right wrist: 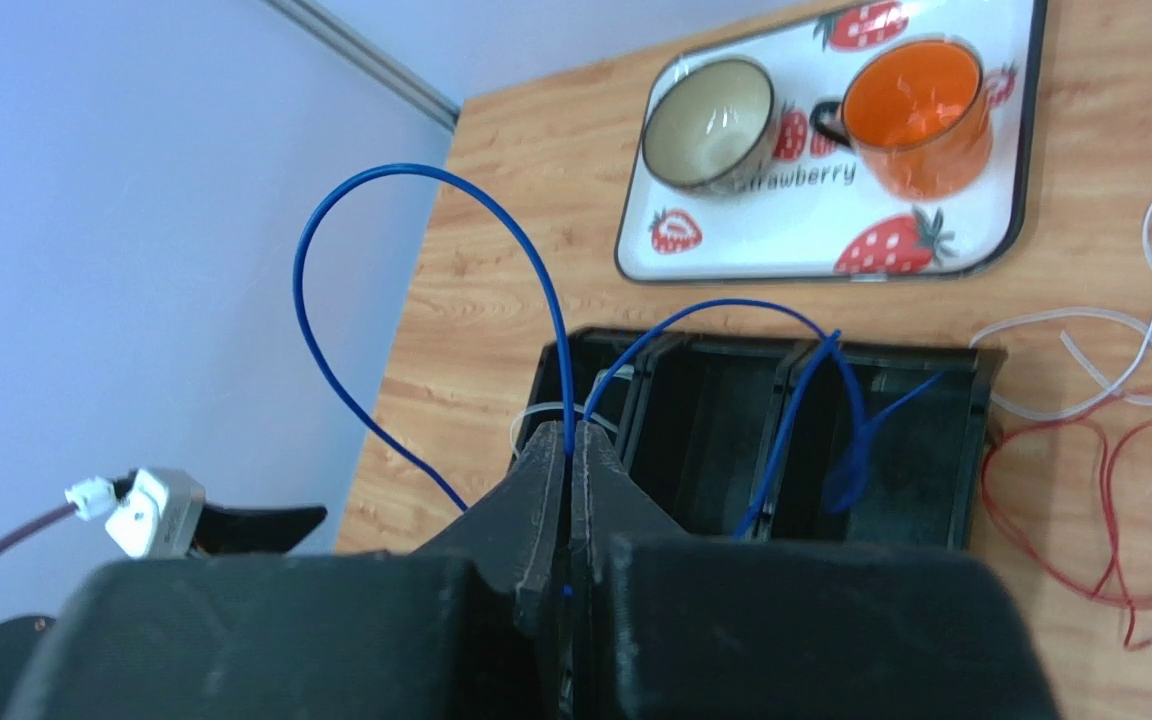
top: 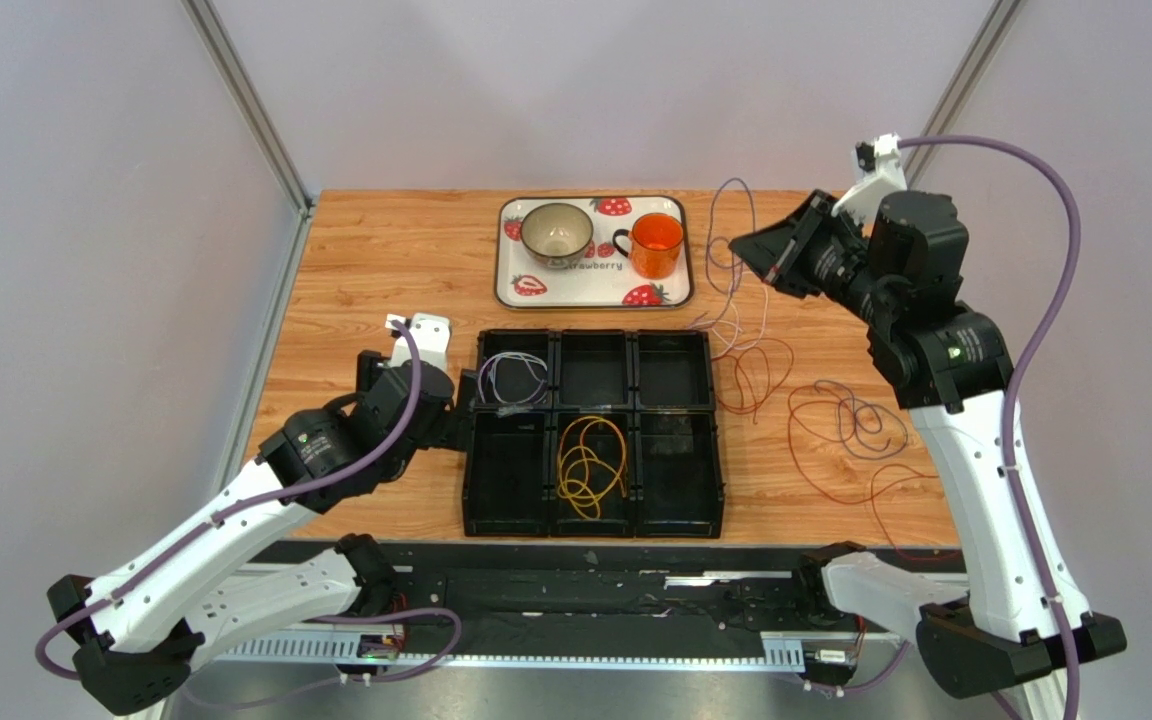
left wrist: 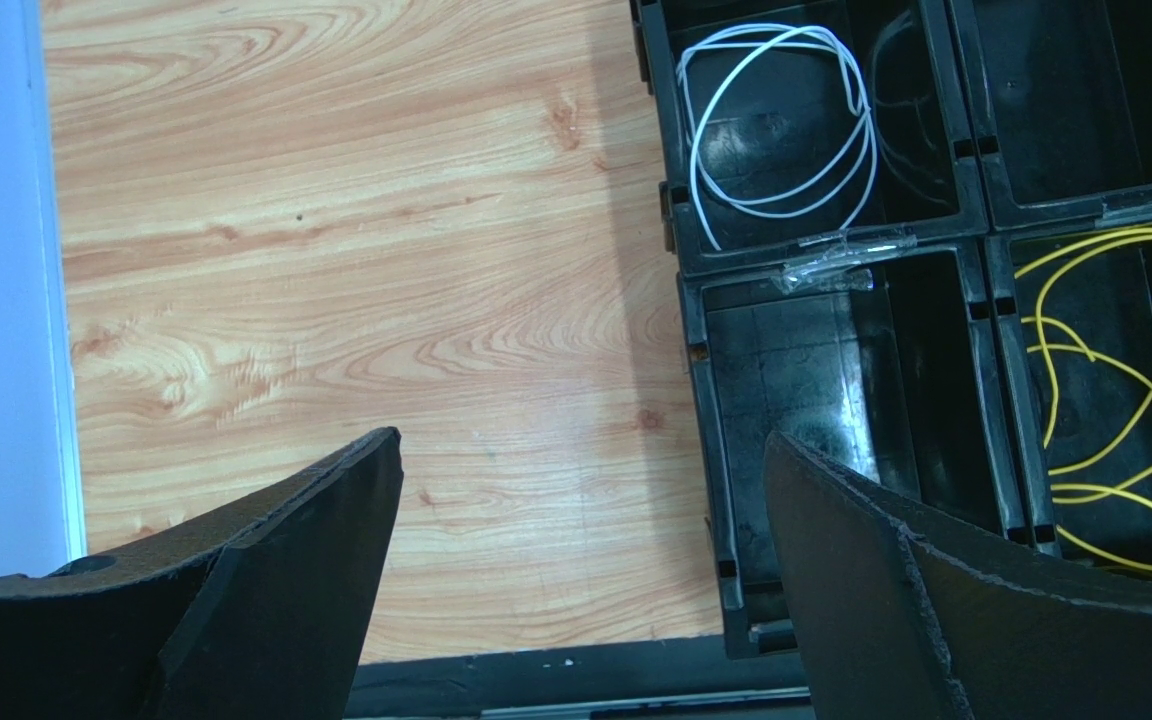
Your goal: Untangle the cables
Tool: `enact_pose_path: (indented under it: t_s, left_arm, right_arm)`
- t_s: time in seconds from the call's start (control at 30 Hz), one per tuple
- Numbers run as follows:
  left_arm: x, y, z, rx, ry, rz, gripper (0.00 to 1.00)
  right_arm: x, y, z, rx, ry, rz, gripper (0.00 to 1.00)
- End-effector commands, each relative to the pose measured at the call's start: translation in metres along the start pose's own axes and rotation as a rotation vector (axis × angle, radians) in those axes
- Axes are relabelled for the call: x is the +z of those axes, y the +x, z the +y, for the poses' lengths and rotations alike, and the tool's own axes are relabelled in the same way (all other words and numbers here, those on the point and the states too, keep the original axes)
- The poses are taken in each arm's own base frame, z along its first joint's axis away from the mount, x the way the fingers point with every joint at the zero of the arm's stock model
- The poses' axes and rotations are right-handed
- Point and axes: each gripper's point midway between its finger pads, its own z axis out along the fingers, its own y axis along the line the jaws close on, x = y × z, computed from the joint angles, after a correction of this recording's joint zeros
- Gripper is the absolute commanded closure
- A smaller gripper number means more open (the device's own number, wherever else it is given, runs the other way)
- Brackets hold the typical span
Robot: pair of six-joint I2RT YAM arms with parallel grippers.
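The table [top: 387, 255] is pale wood, and my two arms reach over it from the near edge. In its middle sits a black bin [top: 593, 432] with six compartments, three across and two deep. Beyond that, at the far edge, lies a strawberry-print tray [top: 593, 297].

My left pincer [left wrist: 575, 450] hangs low over the bare wood just left of the bin, spread wide and holding nothing. My right pincer [right wrist: 567, 435] is raised above the far right of the table, near the tray's right end, pressed together and pinching the blue cable [right wrist: 417, 168].

On the tray stand an orange mug [top: 657, 243] at the right and a cream bowl [top: 557, 230] at the left.

The blue cable arches up from my right fingertips in a tall loop, and more of it hangs down in front of the bin in the wrist view. The red cable [right wrist: 986, 488] sprawls in loose loops on the wood right of the bin, with a whitish cable [right wrist: 1056, 315] just beyond it. The yellow cable [top: 585, 477] lies coiled in the near middle compartment. The white cable [left wrist: 693, 158] is coiled in the far left one.
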Motion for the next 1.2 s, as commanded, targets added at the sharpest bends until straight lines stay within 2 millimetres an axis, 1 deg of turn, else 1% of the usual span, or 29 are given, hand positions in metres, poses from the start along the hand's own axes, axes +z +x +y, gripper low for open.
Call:
enact_pose_path:
  t_s: [0.0, 0.03, 0.07, 0.1, 0.13, 0.3, 0.43, 0.47, 0.57, 0.6, 0.67, 0.7, 0.8, 0.87, 0.93, 1.0, 1.1, 1.13, 1.17]
  left_arm:
    - [-0.005, -0.013, 0.003, -0.012, -0.007, -0.035, 0.02]
    - [-0.004, -0.013, 0.003, -0.011, -0.008, -0.034, 0.02]
    - [-0.004, -0.013, 0.004, -0.013, -0.010, -0.035, 0.02]
    - [-0.004, -0.014, 0.004, -0.012, -0.012, -0.036, 0.02]
    - [-0.004, -0.013, 0.004, -0.010, -0.013, -0.033, 0.02]
    - [-0.003, -0.013, 0.004, -0.007, -0.020, -0.029, 0.03]
    - [-0.005, -0.013, 0.006, -0.012, -0.029, -0.022, 0.01]
    - [-0.006, -0.014, 0.006, -0.016, -0.027, -0.027, 0.01]
    - [-0.009, -0.015, 0.008, -0.030, -0.016, -0.042, 0.01]
    - [-0.012, -0.017, 0.009, -0.040, -0.010, -0.054, 0.01]
    - [-0.013, -0.018, 0.009, -0.045, -0.004, -0.066, 0.01]
    - [-0.014, -0.019, 0.011, -0.051, -0.006, -0.076, 0.01]
    - [-0.015, -0.019, 0.012, -0.059, -0.004, -0.084, 0.01]
    - [-0.015, -0.019, 0.012, -0.054, -0.007, -0.082, 0.01]
    - [-0.014, -0.019, 0.012, -0.049, -0.012, -0.078, 0.01]
    - [-0.014, -0.019, 0.012, -0.047, -0.014, -0.073, 0.01]
    - [-0.014, -0.018, 0.012, -0.046, -0.015, -0.072, 0.01]
    - [-0.014, -0.018, 0.012, -0.047, -0.015, -0.071, 0.01]
    - [-0.015, -0.019, 0.013, -0.050, -0.015, -0.075, 0.01]
  right_arm:
    - [-0.012, 0.026, 0.010, 0.046, -0.065, 0.050, 1.00]
    - [-0.010, 0.039, 0.004, 0.058, -0.053, 0.077, 1.00]
    - [-0.010, 0.045, 0.002, 0.062, -0.046, 0.089, 1.00]
    - [-0.013, 0.053, 0.004, 0.058, -0.055, 0.104, 1.00]
    - [-0.012, 0.062, -0.001, 0.056, -0.042, 0.128, 1.00]
    - [-0.023, 0.080, -0.005, 0.043, -0.023, 0.169, 1.00]
    - [-0.036, 0.087, -0.005, 0.049, -0.032, 0.173, 1.00]
    - [-0.036, 0.095, -0.008, 0.054, -0.029, 0.196, 1.00]
    - [-0.037, 0.109, -0.012, 0.060, -0.038, 0.223, 1.00]
    - [-0.033, 0.120, -0.020, 0.070, -0.023, 0.248, 1.00]
    - [-0.031, 0.133, -0.025, 0.081, -0.022, 0.285, 1.00]
    - [-0.029, 0.147, -0.033, 0.089, -0.010, 0.318, 1.00]
    - [-0.029, 0.170, -0.042, 0.095, 0.001, 0.375, 1.00]
    - [-0.031, 0.179, -0.045, 0.093, 0.008, 0.392, 1.00]
    - [-0.035, 0.180, -0.045, 0.090, 0.004, 0.390, 1.00]
    - [-0.041, 0.175, -0.041, 0.080, -0.009, 0.377, 1.00]
    - [-0.049, 0.160, -0.029, 0.051, -0.035, 0.339, 1.00]
    - [-0.053, 0.150, -0.022, 0.040, -0.052, 0.316, 1.00]
    - [-0.056, 0.145, -0.018, 0.035, -0.064, 0.304, 1.00]
